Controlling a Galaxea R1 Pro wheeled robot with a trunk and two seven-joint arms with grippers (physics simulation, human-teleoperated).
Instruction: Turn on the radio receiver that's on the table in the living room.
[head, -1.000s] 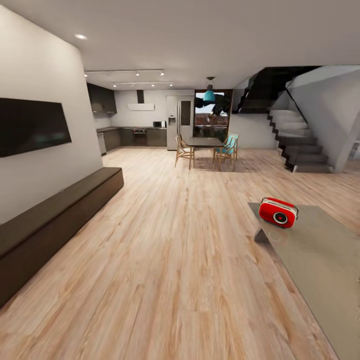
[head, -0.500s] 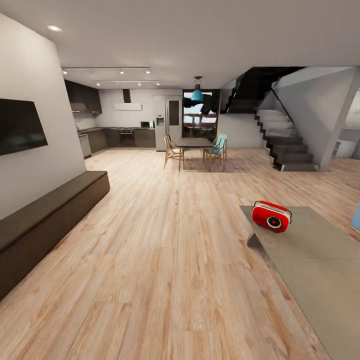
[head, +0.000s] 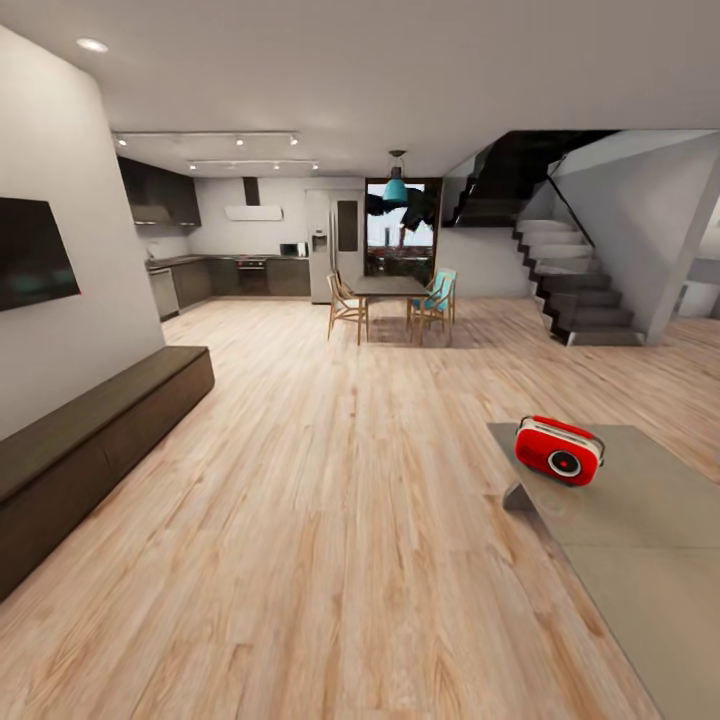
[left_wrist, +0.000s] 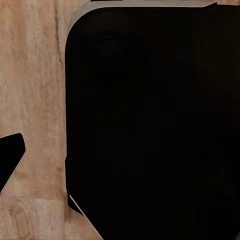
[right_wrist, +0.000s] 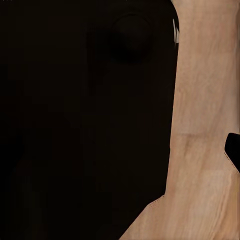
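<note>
At lower right the table (head: 640, 560) carries the untouched radio receiver (head: 559, 450) near its far-left corner, so approach, reach and switching on all remain, I judge, with bare floor (head: 330, 520) between, dining chairs (head: 345, 307) and stairs (head: 585, 295) far off; neither gripper's state can be told.
</note>
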